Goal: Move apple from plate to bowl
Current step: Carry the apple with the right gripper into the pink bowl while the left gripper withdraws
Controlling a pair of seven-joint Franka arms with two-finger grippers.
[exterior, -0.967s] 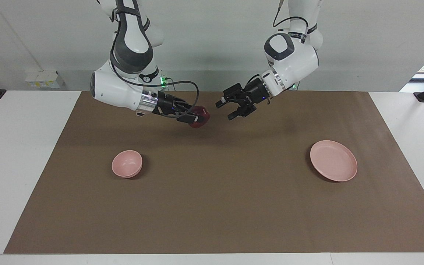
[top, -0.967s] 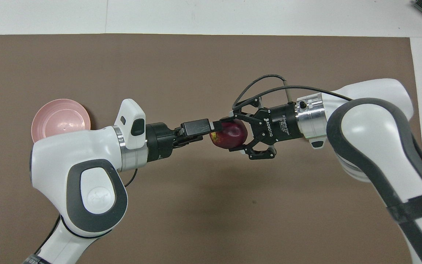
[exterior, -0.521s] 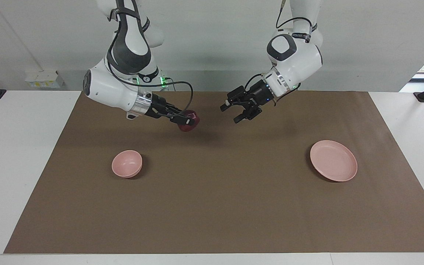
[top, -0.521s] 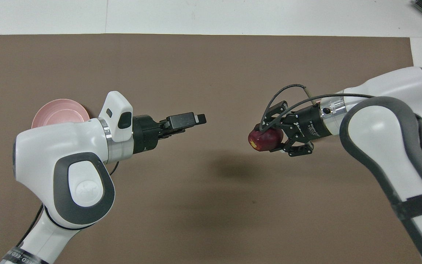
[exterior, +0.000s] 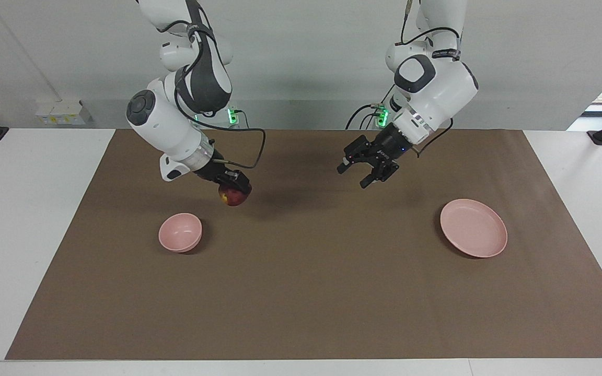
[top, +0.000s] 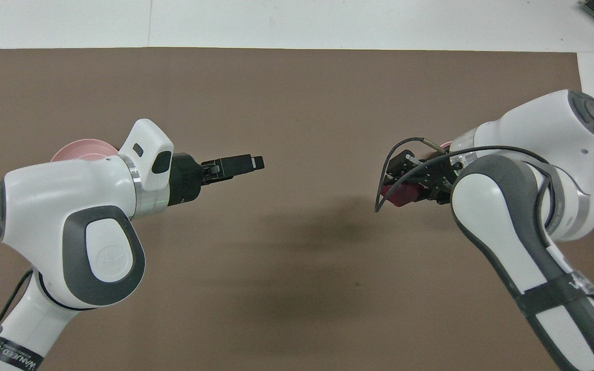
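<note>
Apple (exterior: 234,196): dark red with a yellowish patch, held in the air, pinched between the jaws of the right gripper (exterior: 235,191). It hangs over the brown mat (exterior: 301,292), near the bowl (exterior: 180,232) but not above it, a little toward the table's middle. In the overhead view the right arm covers most of the fruit (top: 404,193); only a red sliver shows, so the exact grip points are hard to read there.

Bowl: small, pale pink, upright on the mat toward the right arm's end.

Plate (exterior: 473,227): flat, pale pink, on the mat toward the left arm's end, well apart from the bowl.

Left gripper (exterior: 368,175): jaws spread, holding nothing, raised over the mat between table middle and plate.
</note>
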